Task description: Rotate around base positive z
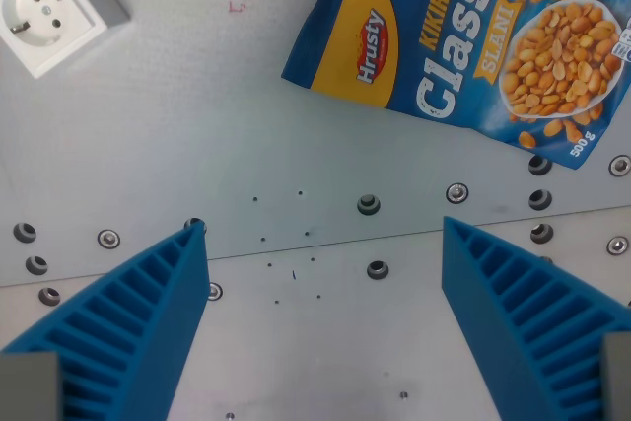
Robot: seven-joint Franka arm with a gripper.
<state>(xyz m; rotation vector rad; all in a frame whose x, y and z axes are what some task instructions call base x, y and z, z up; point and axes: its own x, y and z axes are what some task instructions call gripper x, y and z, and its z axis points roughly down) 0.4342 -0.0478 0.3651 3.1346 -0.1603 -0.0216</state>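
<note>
Only the wrist view is given, looking down on a grey metal table (148, 135) with bolt heads and small holes. The gripper (320, 234) is seen with its two blue ribbed fingers (148, 313) spread wide apart — nothing is held between them, and only bare table shows in the gap. A blue peanut bag (463, 32) marked "Hrusty Kikiriki Classic" is lying flat at the far right, tilted in the frame, and a white wall socket (49, 7) is set at the far left corner; both are well apart from the fingers. The task is a turn of the arm about its base, so no object is its target — the arm itself is what has to move. How much of that rotation is done cannot be judged from a single picture; nothing here marks a start or end heading.
</note>
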